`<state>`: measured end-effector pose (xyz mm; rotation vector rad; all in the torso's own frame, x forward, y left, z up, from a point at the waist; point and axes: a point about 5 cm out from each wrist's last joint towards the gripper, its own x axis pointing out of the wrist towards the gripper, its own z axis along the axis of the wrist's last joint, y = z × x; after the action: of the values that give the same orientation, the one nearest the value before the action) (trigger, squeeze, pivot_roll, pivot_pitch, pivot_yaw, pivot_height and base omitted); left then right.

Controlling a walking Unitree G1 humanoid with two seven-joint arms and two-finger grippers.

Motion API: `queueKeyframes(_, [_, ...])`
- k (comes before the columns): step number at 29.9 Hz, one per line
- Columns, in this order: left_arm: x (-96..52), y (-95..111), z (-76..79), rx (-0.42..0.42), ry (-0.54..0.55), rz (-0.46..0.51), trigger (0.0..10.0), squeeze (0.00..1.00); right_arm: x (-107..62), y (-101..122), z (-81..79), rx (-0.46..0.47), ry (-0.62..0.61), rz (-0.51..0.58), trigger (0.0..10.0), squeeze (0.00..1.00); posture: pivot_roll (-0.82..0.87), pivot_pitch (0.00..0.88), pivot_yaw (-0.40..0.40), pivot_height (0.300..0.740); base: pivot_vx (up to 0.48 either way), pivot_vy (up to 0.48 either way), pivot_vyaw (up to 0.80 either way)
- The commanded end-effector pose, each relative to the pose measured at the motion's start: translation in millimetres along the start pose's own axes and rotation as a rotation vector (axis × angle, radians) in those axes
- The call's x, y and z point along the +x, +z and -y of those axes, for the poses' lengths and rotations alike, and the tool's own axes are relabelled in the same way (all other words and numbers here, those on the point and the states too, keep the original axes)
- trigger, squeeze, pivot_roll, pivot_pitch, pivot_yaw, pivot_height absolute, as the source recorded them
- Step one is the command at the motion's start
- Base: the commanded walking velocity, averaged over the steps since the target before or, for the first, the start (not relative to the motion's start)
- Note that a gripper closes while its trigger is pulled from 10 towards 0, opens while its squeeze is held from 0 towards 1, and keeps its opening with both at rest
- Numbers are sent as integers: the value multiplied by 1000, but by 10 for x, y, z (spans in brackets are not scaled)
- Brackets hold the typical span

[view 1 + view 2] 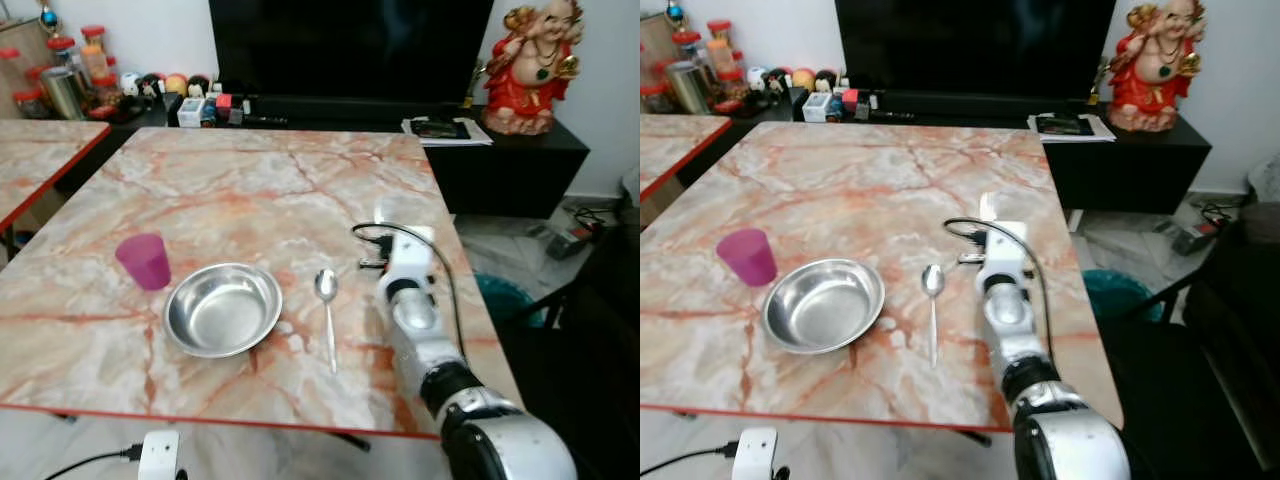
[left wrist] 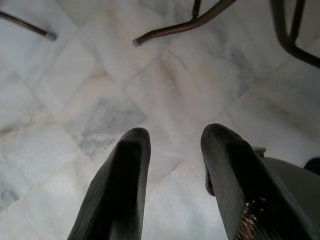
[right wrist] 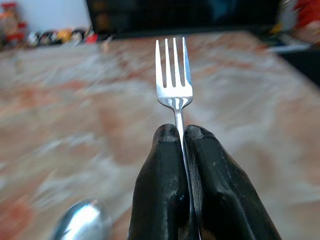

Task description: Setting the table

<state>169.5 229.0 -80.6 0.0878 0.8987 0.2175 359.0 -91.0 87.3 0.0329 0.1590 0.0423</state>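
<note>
In the eye views, the right gripper (image 1: 985,215) reaches over the marble table (image 1: 250,180), with the spoon (image 1: 327,312) lying just beside the arm, the steel bowl (image 1: 222,308) beyond the spoon, and the pink cup (image 1: 144,260) on the far side of the bowl. In the left wrist view, the left gripper (image 2: 172,137) hangs above the tiled floor (image 2: 100,90), and its two black fingers (image 2: 122,185) are spread apart with nothing between them. In the right wrist view, the right gripper's fingers (image 3: 162,175) are pressed together on the handle of a fork (image 3: 173,80), whose tines stand out past the fingertips above the table, while the spoon's bowl shows blurred just beside the fingers.
</note>
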Motion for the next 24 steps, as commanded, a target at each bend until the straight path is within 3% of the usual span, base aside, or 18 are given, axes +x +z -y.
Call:
queueKeyframes(1, [-18,-77,-24,1,5,-24,10000,0,-3,-2,61,0,-29,-4,10000,0,48,0,-13,740,0,0,0])
queueKeyframes(8, [-50,-185,-49,6,6,-46,10000,0,-103,-249,12,-13,-87,-121,10000,0,47,0,-12,740,0,0,0])
queueKeyframes(24, [-59,-217,-32,7,-3,-56,10000,0,-186,-434,56,-73,-112,-224,10000,0,42,0,-15,740,0,0,0])
